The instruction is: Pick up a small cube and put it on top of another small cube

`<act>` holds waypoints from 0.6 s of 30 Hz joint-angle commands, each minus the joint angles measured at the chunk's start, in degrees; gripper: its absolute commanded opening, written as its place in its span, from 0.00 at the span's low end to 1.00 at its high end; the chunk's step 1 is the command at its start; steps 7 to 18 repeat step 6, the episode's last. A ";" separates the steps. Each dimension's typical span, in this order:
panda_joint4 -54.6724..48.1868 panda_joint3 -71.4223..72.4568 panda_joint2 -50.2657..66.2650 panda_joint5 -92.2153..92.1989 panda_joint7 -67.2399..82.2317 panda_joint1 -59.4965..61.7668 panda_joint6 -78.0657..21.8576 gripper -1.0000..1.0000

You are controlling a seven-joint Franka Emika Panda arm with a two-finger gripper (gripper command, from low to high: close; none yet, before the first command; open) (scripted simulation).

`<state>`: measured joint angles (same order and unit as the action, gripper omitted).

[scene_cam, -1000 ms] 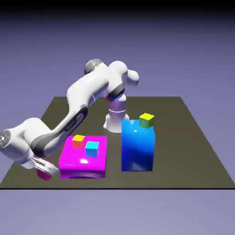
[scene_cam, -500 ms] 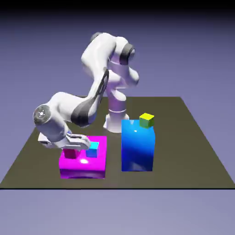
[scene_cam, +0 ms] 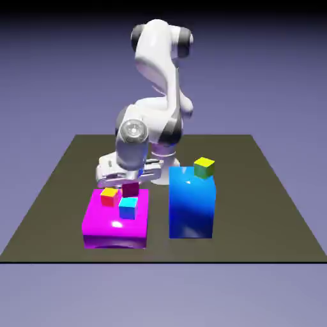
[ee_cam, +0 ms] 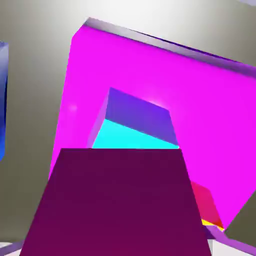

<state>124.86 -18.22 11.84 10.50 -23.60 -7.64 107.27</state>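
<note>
Pincer (scene_cam: 131, 181) closed on the small dark magenta cube (scene_cam: 130, 190), slightly left of centre in the exterior view; its fingers point down toward the lower part of the frame. The held cube appears just above and behind the cyan cube (scene_cam: 128, 208) in that view; whether the two touch cannot be told. Large in the hand view, the held cube fills the bottom middle of the frame and hides part of the cyan cube, whose bright cyan face and violet-blue face show above its upper edge.

The cyan cube rests on the flat glossy magenta block (scene_cam: 116, 220), at the lower left of the exterior view. On the same block, to the exterior view's left of the cyan cube and apart from it, sits a red-orange cube (scene_cam: 109, 197); in the hand view it is partly visible at the lower right.

Right of the magenta block in the exterior view, and separate from it, stands a tall blue block (scene_cam: 191, 207). A yellow-green cube (scene_cam: 204, 168) is seen at its upper right edge. Both blocks stand on the dark table (scene_cam: 262, 223). The white arm (scene_cam: 153, 121) occupies the upper middle of the exterior view, bending down to the pincer.
</note>
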 commanded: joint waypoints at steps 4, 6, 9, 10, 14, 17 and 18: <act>-4.04 0.21 -0.92 -0.05 0.22 -0.42 -4.95 1.00; -8.03 0.42 -1.82 -0.25 0.49 -0.83 -9.86 1.00; -8.03 0.42 -1.82 -0.25 0.49 -0.83 -9.86 1.00; -8.03 0.42 -1.82 -0.25 0.49 -0.83 -9.86 1.00; -8.03 0.42 -1.82 -0.25 0.49 -0.83 -9.86 1.00; -8.03 0.42 -1.82 -0.25 0.49 -0.83 -9.86 1.00; -8.03 0.42 -1.82 -0.25 0.49 -0.83 -9.86 1.00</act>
